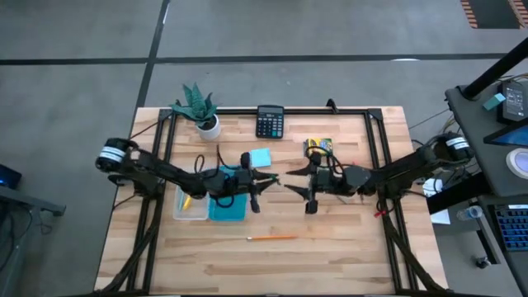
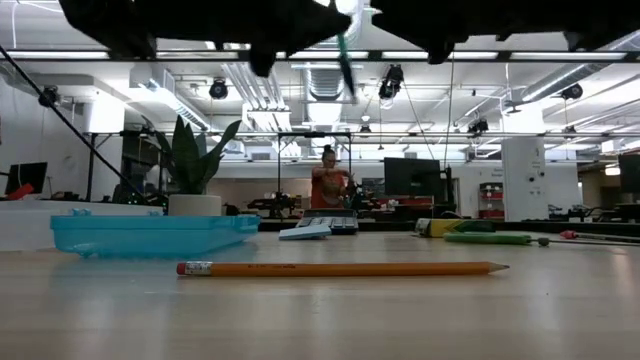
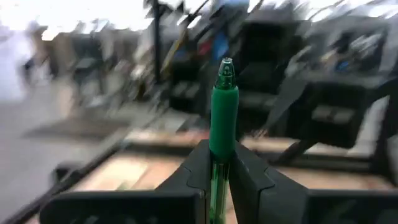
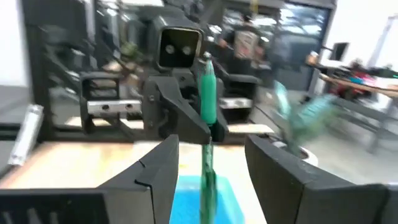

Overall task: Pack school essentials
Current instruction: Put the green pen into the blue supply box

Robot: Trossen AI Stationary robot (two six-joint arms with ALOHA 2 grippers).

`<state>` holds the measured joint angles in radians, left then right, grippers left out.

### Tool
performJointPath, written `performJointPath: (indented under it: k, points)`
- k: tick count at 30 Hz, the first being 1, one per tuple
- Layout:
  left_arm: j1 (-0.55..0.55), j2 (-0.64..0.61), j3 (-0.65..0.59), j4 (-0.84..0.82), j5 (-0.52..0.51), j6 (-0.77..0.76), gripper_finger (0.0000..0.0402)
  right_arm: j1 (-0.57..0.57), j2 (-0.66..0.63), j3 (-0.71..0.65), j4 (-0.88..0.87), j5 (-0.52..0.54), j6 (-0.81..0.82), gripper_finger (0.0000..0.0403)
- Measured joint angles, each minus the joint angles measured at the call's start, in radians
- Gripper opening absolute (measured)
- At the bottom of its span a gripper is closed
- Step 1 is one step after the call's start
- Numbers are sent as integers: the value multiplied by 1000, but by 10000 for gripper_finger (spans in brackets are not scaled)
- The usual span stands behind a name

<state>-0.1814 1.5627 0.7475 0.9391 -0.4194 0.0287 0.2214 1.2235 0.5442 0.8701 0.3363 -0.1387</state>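
My left pincer [image 3: 221, 171] is clamped on the green pen [image 3: 222, 118], fingers pressed to either side of its barrel, with the writing tip standing clear beyond my fingertips. Seen from above, that pincer [image 1: 262, 183] hangs over the table [image 1: 330, 256], just past the teal lid [image 1: 227, 208] on the side toward my other arm. The green pen [image 2: 345, 60] is lifted well above the wood, touching nothing but my fingers.

My right pincer [image 4: 208, 165] faces the left one across a small gap, with its two fingers partly open and nothing between them; the green pen [image 4: 207, 102] stands upright right in front of that gap. From above, the right pincer [image 1: 299, 185] sits on the far side of the pen from the teal lid.

The clear box [image 1: 190, 206] lies touching the teal lid, on the side away from my right arm. The light-blue sticky-note pad [image 1: 260, 157] rests just beyond the lid, toward the calculator [image 1: 270, 121]. The yellow crayon box [image 1: 318, 147] lies farther from the lid than the pad, near my right arm. The orange pencil [image 1: 273, 238] lies flat on the wood, apart from the lid, toward the table's near edge. The potted plant [image 1: 200, 109] stands near the back edge, beyond the clear box.
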Motion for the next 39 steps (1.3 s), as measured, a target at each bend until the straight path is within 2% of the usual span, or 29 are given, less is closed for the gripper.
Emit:
performJointPath:
  k: [6, 13, 18, 20, 25, 29, 32, 39]
  points:
    - [32, -187, 1, -466, -119, -233, 13, 0, -171, 0, -235, 131, -37, 165]
    - [84, -331, 42, -972, -174, -514, 13, 0, -303, 0, -396, 210, -71, 151]
    - [127, -346, 148, -1493, -176, -801, 13, 0, -340, -1, -469, 238, -71, 151]
    - [138, -335, 196, -1685, -148, -895, 13, 0, -341, -1, -480, 251, -74, 153]
    - [143, -280, 309, -2031, -65, -1071, 13, -2, -331, -2, -482, 266, -109, 150]
    - [148, -217, 366, -2258, 26, -1190, 13, -6, -333, -2, -484, 267, -113, 148]
    - [151, -166, 369, -2352, 79, -1273, 13, -6, -333, -2, -484, 267, -124, 151]
    - [153, -76, 342, -2361, 186, -1358, 13, -6, -333, -2, -500, 270, -142, 149]
